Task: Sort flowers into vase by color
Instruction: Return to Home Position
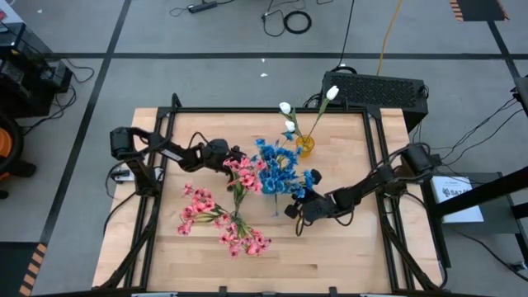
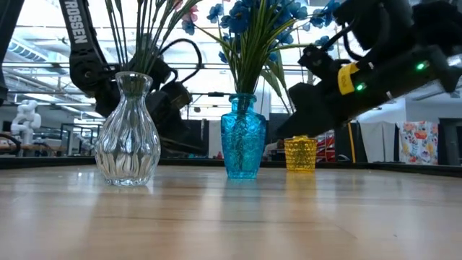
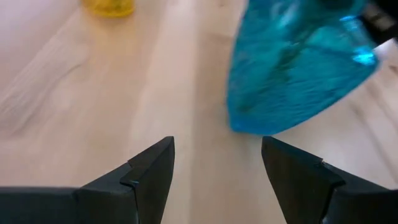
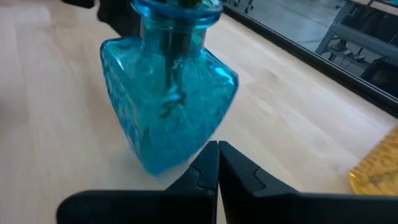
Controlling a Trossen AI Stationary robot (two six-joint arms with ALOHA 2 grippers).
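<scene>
Three vases stand on the table. A clear glass vase (image 2: 128, 130) holds pink sprays (image 1: 216, 216). A blue glass vase (image 4: 168, 99) holds blue blossoms (image 1: 276, 169). A small yellow vase (image 1: 305, 147) holds white buds (image 1: 288, 125). My left gripper (image 3: 217, 168) is open and empty, hovering by the upper pink blossoms (image 1: 243, 172), with the blue vase (image 3: 292, 68) ahead of it. My right gripper (image 4: 217, 149) is shut on nothing, its tips just short of the blue vase's lower body. In the high view it is near-right of that vase (image 1: 292, 208).
The three vases stand close together at mid-table, with spreading sprays between the two arms. A black frame rail (image 1: 264, 110) runs around the wooden table. Bare wood (image 1: 330, 256) lies toward the near edge. A dark box (image 1: 375, 89) sits beyond the far right corner.
</scene>
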